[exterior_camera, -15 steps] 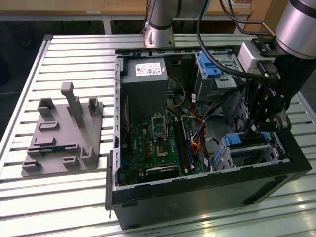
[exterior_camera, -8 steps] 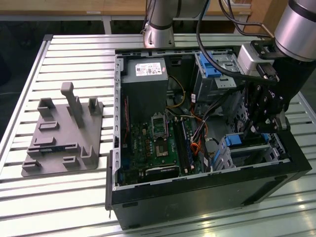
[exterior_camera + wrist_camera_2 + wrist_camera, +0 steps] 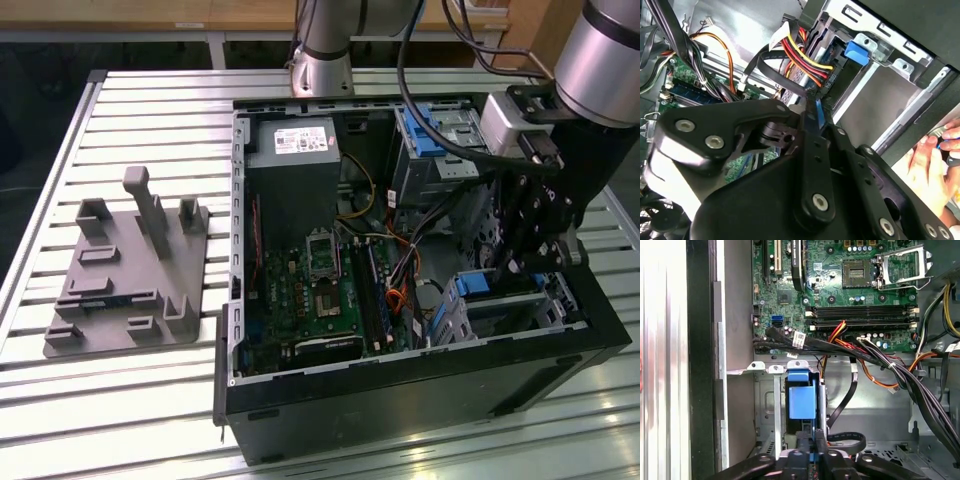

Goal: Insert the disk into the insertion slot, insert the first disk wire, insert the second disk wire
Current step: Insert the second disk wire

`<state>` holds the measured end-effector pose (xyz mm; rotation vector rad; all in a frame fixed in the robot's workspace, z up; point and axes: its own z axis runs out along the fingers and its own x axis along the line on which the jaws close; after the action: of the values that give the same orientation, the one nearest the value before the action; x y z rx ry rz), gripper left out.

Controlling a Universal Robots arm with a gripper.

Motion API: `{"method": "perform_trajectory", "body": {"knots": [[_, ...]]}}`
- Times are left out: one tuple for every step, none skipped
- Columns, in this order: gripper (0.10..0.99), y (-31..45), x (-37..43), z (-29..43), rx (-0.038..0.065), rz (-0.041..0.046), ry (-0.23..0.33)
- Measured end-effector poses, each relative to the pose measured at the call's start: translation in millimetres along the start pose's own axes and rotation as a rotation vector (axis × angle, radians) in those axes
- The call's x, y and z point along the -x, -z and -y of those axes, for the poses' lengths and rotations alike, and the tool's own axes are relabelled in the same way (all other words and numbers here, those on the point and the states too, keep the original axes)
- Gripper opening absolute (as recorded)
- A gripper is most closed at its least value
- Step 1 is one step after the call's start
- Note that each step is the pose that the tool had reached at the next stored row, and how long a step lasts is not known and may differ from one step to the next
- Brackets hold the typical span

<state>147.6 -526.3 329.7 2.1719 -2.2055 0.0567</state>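
1. The exterior view looks down at an angle, from some way off, on the open computer case (image 3: 420, 260) lying on a slatted table (image 3: 150, 400).
2. The first wrist view looks past the gripper (image 3: 809, 452) straight into the case, close to the motherboard (image 3: 840, 285).
3. The second wrist view sits behind the gripper's linkage (image 3: 790, 185), very near.
4. Both wrist views share the drive cage's blue latch (image 3: 802, 396) (image 3: 857, 52).

I see a slatted metal counter (image 3: 150, 110), pale and glossy under overhead light. Grey fixture plate (image 3: 125, 290) at nine o'clock. Wooden furniture edge (image 3: 150, 15) along twelve o'clock, dark floor gap (image 3: 30, 100) beside it.
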Motion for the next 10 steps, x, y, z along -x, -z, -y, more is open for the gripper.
{"method": "perform_trajectory", "body": {"knots": [[0.216,1.5,-0.1,0.0,0.000,0.0003,0.000],[0.282,3.7,-0.2,0.0,0.000,0.0002,0.000],[0.282,5.9,-0.3,0.0,0.000,0.0003,0.000],[0.282,8.7,-0.5,-0.1,0.000,0.0003,0.000],[0.282,12.5,-0.7,-0.2,0.000,0.0002,0.000],[0.282,16.4,-0.9,-0.3,0.000,0.0003,0.000],[0.282,20.8,-1.1,-0.3,0.000,0.0004,0.000],[0.282,25.4,-1.3,-0.4,0.000,0.0002,0.000],[0.282,29.9,-1.4,-0.4,0.000,0.0002,0.000],[0.282,34.4,-1.6,-0.5,0.000,0.0003,0.000]]}}
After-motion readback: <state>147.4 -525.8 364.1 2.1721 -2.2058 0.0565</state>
